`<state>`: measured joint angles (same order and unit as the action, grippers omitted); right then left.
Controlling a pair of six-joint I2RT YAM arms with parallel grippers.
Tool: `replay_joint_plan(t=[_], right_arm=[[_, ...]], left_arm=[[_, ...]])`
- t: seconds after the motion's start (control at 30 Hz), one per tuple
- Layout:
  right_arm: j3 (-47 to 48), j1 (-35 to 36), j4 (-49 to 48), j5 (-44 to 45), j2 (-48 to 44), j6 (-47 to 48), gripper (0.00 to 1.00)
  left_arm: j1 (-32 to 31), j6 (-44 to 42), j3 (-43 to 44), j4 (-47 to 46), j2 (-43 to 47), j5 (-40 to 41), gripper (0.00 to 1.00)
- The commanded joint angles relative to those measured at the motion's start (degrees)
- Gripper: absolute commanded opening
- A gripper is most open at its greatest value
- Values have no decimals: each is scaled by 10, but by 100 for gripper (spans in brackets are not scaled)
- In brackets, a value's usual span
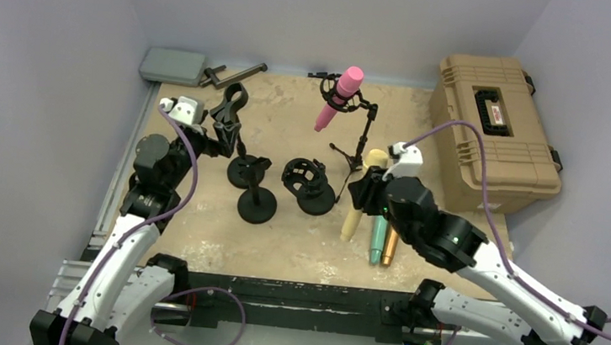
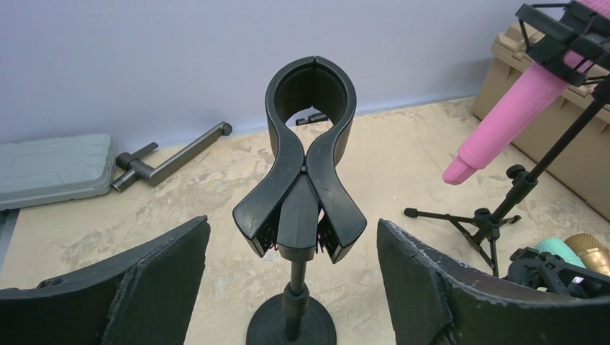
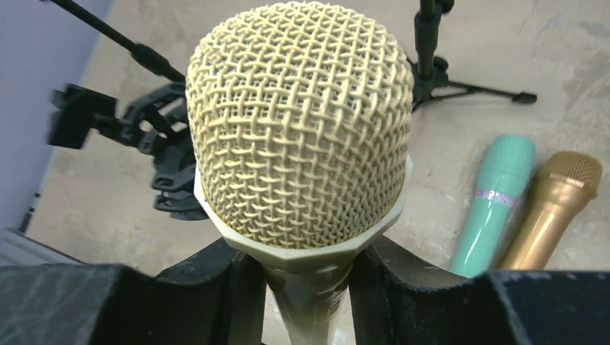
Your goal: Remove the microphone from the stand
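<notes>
- Grey case (image 1: 173, 65) and T-bar (image 1: 231, 74) sit far left by the back wall. Top view shows them side by side; left wrist view puts them behind the clip.
- Left gripper (image 2: 293, 221): fingers (image 2: 158, 280) spread wide either side of the clip stand (image 2: 301, 194), holding nothing. Only the left wrist view shows the clear gap on both sides; in the top view they overlap.
- Clip stand: upright on a round base, clip ring closed at the top.
- A shock mount (image 1: 305, 181) on its own base, mid-table.
- Pink mic (image 1: 339, 98): tilted, narrow end down, seated in the cradle of the tripod stand (image 1: 362, 140), back centre. Left wrist view catches its lower body at the right edge.
- Cream mic (image 3: 302, 122): off any stand, held in the right gripper (image 3: 306, 280), just right of the tripod legs. Right wrist view shows the fingers clamped on the neck under the mesh head. Top view shows the body slanting toward the near edge; can't tell whether the tail touches the table (image 1: 279, 238).
- Teal mic (image 3: 496, 194) and gold mic (image 3: 557, 198) lie side by side on the table, just right of the cream one. The teal one has a purple band, nothing readable.
- Tan case (image 1: 492, 131) far right: closed, black handle. White lid label with red marks, too small to read.
</notes>
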<state>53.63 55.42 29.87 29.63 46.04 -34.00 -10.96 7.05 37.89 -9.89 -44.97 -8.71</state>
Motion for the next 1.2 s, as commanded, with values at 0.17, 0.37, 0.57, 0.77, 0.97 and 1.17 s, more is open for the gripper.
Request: replay_joint_plan(t=[0.17,0.37,0.57,0.77,0.97,1.17], right_arm=[[-2,-158,26,-222,109,-54,0],[-46,-189,14,-239,148,-40,0],[-55,-202,2,-234,240,-21,0],[-55,-243,-39,-275,315,8,0],[-18,-266,-30,-266,398,24,0],[-21,-295,-54,-272,421,36,6]], left_arm=[[-9,-15,30,11,31,17,89],[-9,15,32,7,44,19,91],[-9,27,32,2,67,21,92],[-9,15,31,4,91,32,92],[-9,32,22,-17,103,39,94],[-9,45,58,48,118,39,94]])
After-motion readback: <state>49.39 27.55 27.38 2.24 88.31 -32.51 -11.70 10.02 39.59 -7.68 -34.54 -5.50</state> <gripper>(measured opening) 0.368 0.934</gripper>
